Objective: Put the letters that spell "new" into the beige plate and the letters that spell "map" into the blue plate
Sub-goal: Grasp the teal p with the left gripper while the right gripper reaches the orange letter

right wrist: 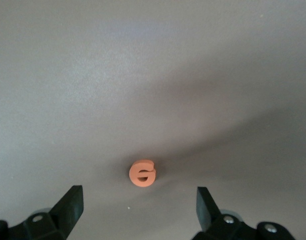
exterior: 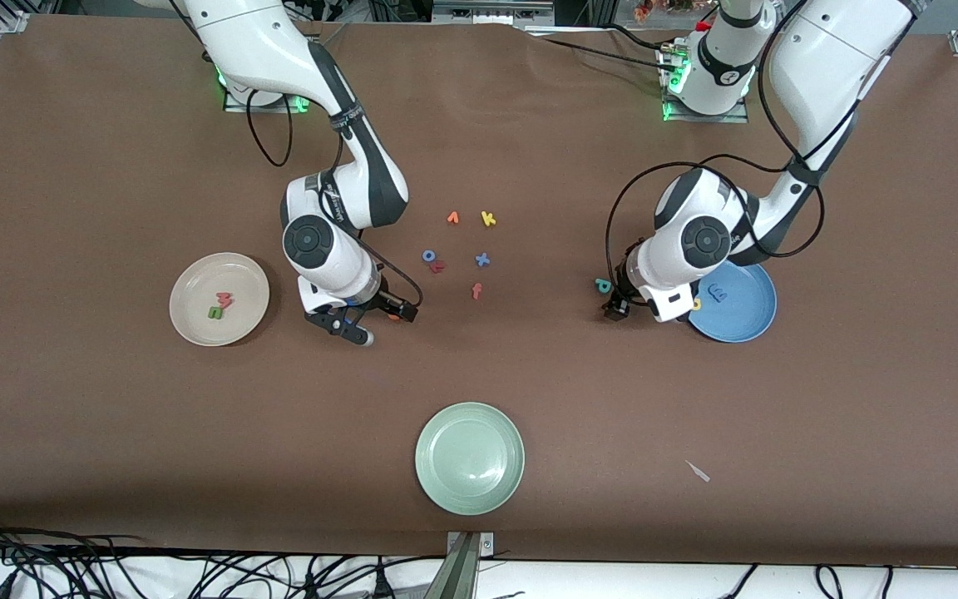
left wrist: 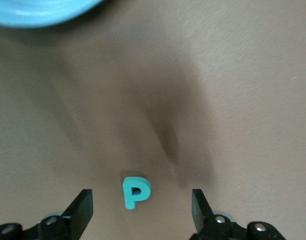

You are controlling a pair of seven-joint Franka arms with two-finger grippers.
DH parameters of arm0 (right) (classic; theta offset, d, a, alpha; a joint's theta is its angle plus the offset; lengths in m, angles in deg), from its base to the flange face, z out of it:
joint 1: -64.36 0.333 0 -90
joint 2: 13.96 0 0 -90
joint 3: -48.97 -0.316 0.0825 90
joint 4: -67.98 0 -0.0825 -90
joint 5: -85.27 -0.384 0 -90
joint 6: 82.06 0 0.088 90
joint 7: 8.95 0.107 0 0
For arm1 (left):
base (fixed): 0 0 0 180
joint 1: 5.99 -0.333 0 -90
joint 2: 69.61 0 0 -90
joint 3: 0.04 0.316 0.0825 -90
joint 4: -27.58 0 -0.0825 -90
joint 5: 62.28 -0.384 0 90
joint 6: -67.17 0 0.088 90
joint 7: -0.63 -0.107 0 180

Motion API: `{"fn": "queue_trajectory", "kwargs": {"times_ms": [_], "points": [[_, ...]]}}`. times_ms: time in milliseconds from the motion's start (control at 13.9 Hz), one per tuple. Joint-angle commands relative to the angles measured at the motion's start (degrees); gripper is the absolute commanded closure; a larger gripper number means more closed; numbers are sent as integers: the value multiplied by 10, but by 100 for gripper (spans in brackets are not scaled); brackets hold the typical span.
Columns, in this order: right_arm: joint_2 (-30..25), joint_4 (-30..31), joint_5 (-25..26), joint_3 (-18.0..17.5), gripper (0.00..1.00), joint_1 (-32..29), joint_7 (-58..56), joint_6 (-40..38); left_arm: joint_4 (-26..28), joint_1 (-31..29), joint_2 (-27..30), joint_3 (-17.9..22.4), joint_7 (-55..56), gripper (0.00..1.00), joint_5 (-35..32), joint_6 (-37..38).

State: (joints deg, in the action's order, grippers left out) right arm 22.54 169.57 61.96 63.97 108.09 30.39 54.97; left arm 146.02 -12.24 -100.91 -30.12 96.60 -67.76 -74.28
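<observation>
The beige plate (exterior: 193,284) holds the green n (exterior: 214,314) and the salmon-red w (exterior: 224,299). In the blue plate (exterior: 747,321) lie the periwinkle m (exterior: 718,293) and the yellow a (exterior: 696,304). The teal p (exterior: 603,285) lies flat on the table beside the blue plate, toward the right arm's end. My left gripper (left wrist: 141,196) hangs low over it, open, with the p (left wrist: 136,192) between its fingers and untouched. The orange e (right wrist: 142,173) lies on the table just past the open right gripper (right wrist: 138,193), which is low beside the beige plate.
Loose letters sit mid-table: an orange one (exterior: 452,218), yellow k (exterior: 488,219), blue o (exterior: 428,256), dark red r (exterior: 437,267), blue x (exterior: 482,259), orange f (exterior: 476,290). A pale green plate (exterior: 470,457) stands near the front edge, a small pale scrap (exterior: 698,471) beside it.
</observation>
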Motion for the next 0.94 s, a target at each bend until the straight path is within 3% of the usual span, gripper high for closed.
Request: {"fn": "queue_trajectory", "kwargs": {"times_ms": [0, 144, 288, 504, 720, 864], "points": [[1, 11, -13, -10, 2, 0, 4, 20, 21, 9, 10, 0, 14, 15, 0, -28], [6, 11, -12, -10, 2, 0, 5, 23, 36, 9, 5, 1, 14, 21, 0, -55], [14, 11, -12, -11, 6, 3, 4, 23, 39, 10, -3, 2, 14, 22, -2, -66], [21, 11, -13, -11, 16, 4, 4, 24, 38, 10, -7, 2, 14, 39, -2, -70], [22, 11, -13, -11, 47, 6, 1, 24, 39, 8, -16, 7, 14, 52, -27, -76], [23, 11, -13, -11, 51, 6, 0, 25, 38, 7, -16, 8, 14, 66, -28, -76]]}}
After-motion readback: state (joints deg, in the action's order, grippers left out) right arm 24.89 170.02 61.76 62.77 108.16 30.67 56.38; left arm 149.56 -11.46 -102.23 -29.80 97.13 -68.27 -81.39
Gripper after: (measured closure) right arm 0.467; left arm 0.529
